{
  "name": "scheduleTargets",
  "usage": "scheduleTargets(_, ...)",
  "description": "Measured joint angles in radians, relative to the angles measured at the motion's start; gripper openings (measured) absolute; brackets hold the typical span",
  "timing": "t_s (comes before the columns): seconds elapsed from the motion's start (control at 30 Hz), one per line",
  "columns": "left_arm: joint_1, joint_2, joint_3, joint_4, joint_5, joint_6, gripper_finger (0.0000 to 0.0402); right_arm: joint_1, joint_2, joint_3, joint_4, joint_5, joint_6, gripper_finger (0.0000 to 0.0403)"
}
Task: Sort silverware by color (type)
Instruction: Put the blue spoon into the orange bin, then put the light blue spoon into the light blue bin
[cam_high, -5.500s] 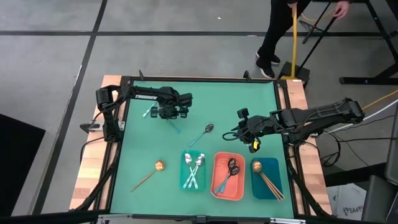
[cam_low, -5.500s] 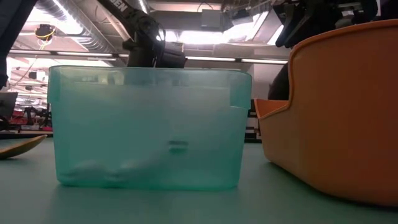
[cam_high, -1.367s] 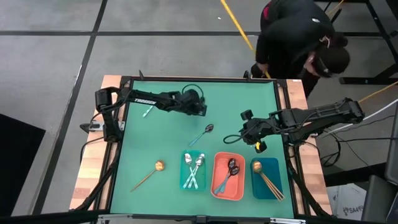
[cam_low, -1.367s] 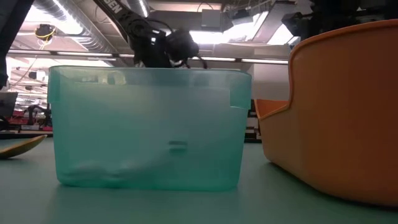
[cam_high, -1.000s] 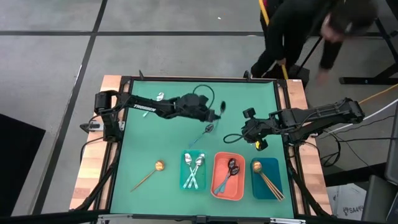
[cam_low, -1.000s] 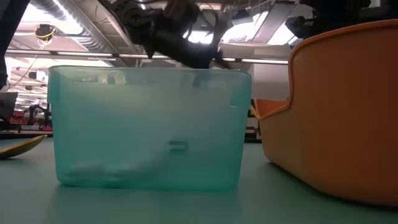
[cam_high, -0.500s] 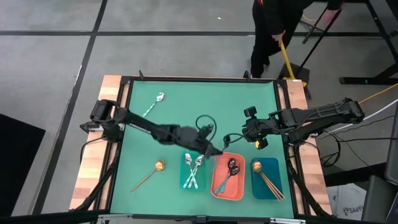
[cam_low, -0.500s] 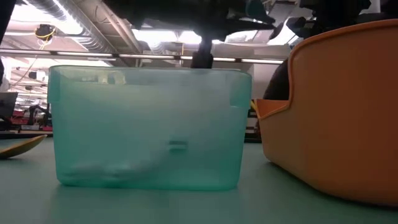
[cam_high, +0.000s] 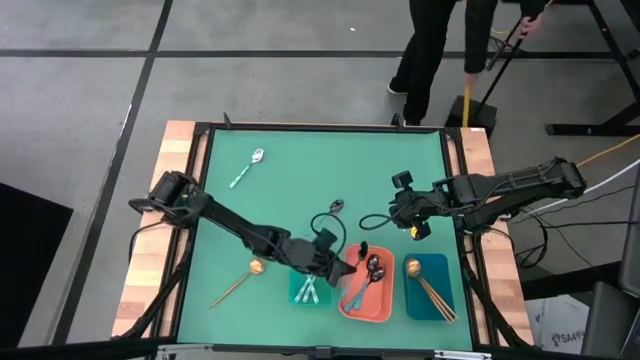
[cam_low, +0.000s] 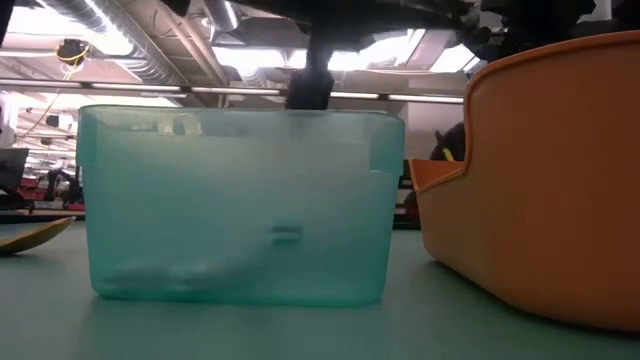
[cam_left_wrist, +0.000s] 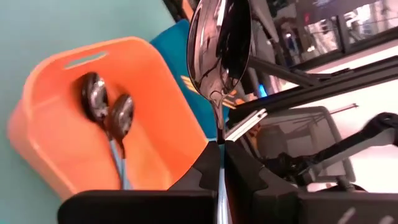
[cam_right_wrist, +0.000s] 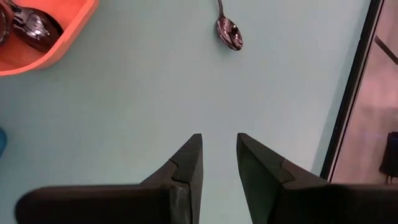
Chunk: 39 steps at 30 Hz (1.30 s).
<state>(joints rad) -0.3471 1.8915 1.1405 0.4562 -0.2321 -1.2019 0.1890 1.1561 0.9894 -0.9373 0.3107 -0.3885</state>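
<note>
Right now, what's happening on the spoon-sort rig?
The left claw is shut on a dark spoon and holds it over the coral tray, which already has two dark spoons. The right claw hangs open over bare mat, idle. Still loose on the mat: a dark spoon, a silver spoon and a gold spoon.

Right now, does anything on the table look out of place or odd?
Nothing is spilled or damaged. Three spoons lie loose, unsorted, on the table: a silver spoon near the far edge, a dark spoon, and a gold spoon.
</note>
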Motion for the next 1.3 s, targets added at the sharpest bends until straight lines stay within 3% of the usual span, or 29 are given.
scheduleTargets(0.2,0.007,0.126,0.138,-0.007,0.104,0.007,0.0002,0.000,0.000,0.000,0.011,-0.012,0.000,0.0088)
scheduleTargets(0.53,0.047,0.256,0.336,-0.237,0.231,-0.025,0.0002,0.000,0.000,0.000,0.024,-0.017,0.000,0.0088)
scheduleTargets(1.3,0.063,0.264,0.338,-0.289,0.228,-0.071,0.0029,0.000,0.000,0.000,0.023,-0.034,0.000,0.0088)
